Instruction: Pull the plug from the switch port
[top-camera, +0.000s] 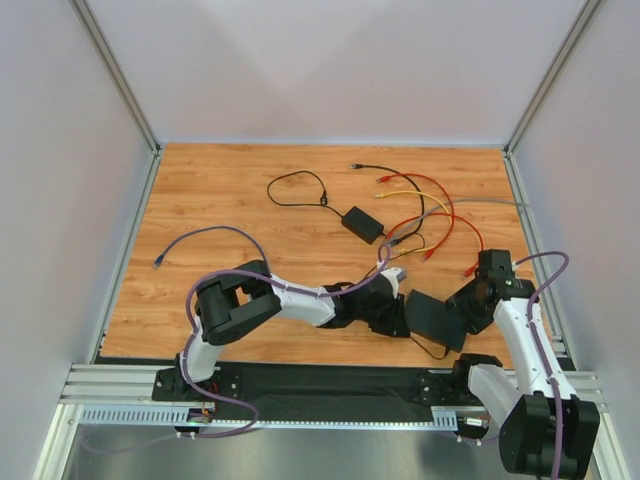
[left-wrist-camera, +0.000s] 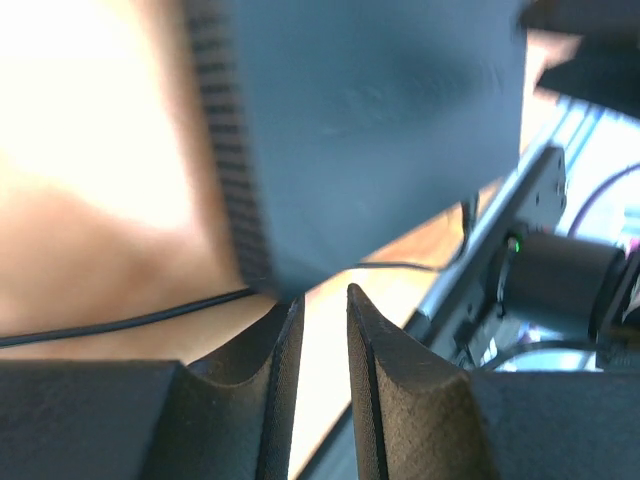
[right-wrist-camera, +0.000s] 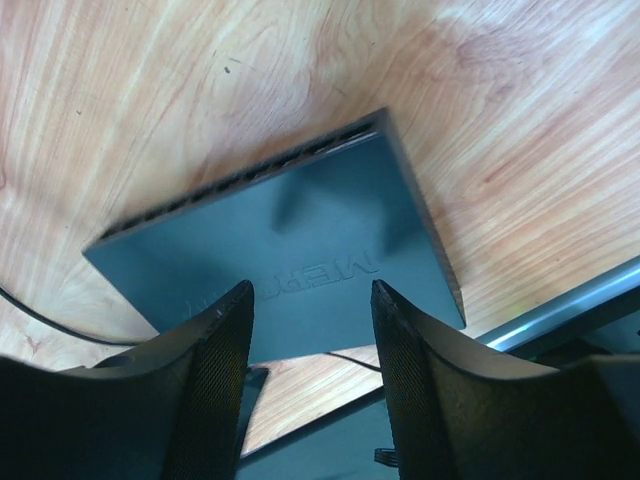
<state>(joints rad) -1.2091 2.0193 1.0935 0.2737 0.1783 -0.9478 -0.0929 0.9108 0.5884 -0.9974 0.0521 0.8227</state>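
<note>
Judging the pull unfinished: no plug seen in either gripper. Right fingers (right-wrist-camera: 205, 385) spread wide, empty, over the switch (top-camera: 435, 318); left fingers (left-wrist-camera: 385, 375) a narrow slit apart, empty, just beside it. Flat, thin, matte black, slotted along one edge, lying on the tabletop (top-camera: 200, 170) near the front, thin cable (left-wrist-camera: 120, 323) alongside.

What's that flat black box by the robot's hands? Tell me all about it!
The switch is a thin, matte black rectangle, plastic-looking, with a row of slots along one edge and raised letters on top. It lies on the wooden table, under the open right hand. A thin black cable runs beside it.
</note>
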